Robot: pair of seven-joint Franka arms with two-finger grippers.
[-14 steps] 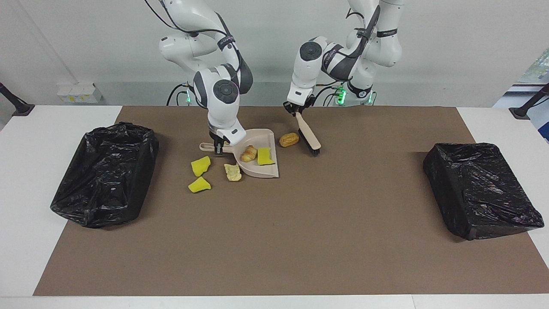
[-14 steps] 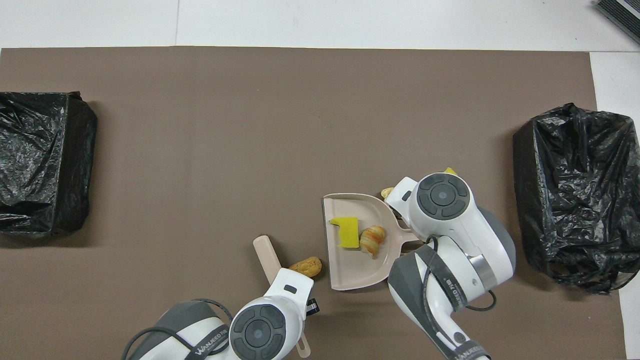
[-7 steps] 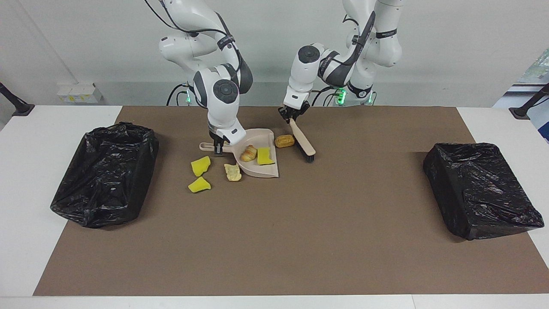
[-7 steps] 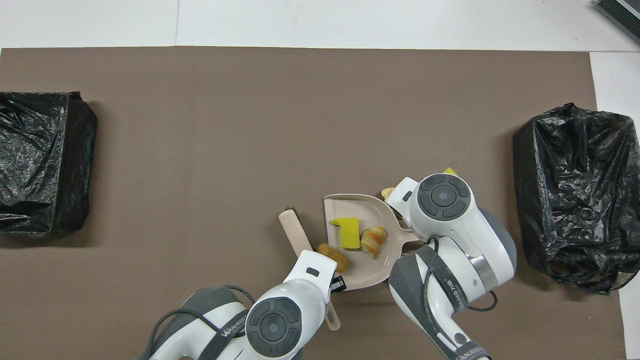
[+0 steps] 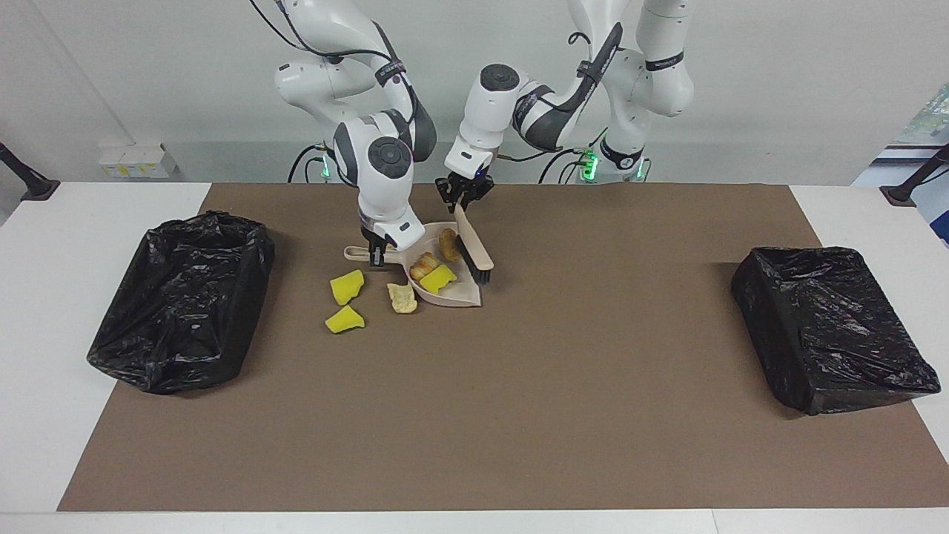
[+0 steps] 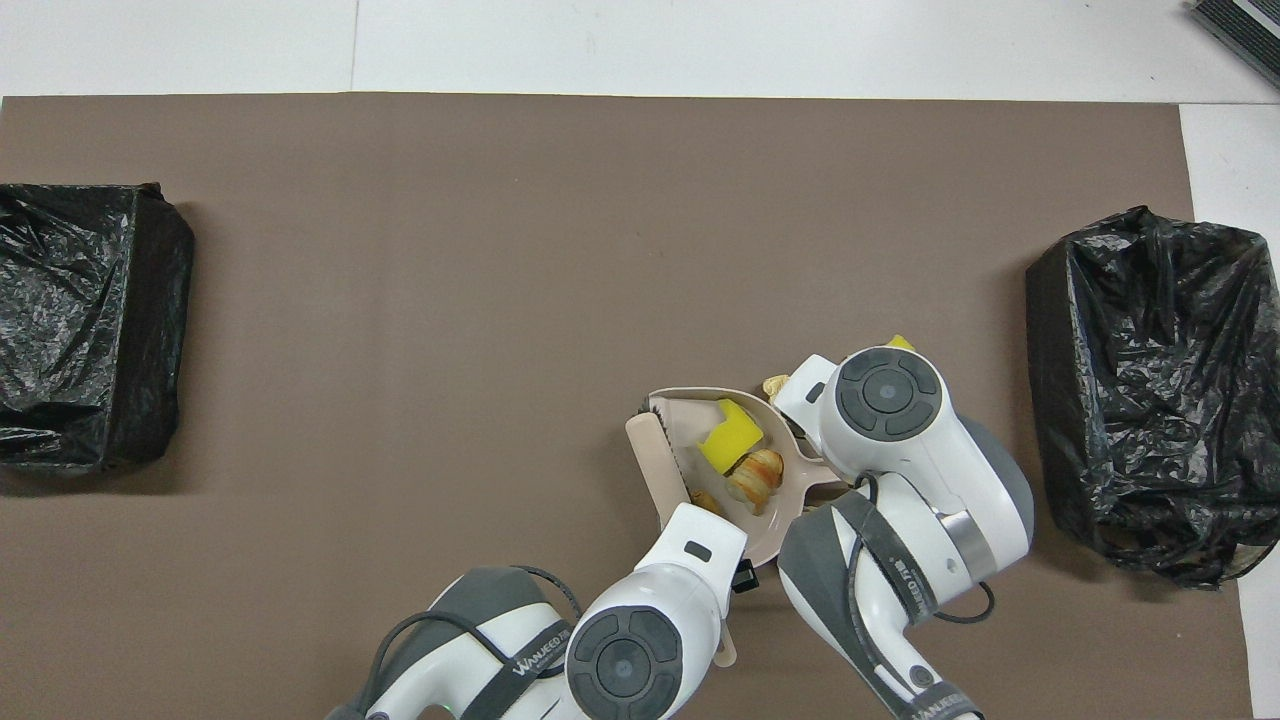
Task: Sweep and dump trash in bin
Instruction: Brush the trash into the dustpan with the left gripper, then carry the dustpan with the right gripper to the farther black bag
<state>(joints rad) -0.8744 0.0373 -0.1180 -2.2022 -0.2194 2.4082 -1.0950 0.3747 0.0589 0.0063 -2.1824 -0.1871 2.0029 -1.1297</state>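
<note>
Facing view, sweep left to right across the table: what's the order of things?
Bag-lined bin at the right arm's end → two yellow foam wedges → pale dumpling-like lump → dustpan holding three trash bits → brush at the pan's mouth → bag-lined bin at the left arm's end.

Six trash bits [image 5: 345, 286], two bins [image 5: 830, 326]

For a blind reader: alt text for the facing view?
Left gripper holds a brush in a dustpan of three trash bits, its handle held by the right gripper. Three more bits lie beside it; black-lined bins sit at both table ends.
</note>
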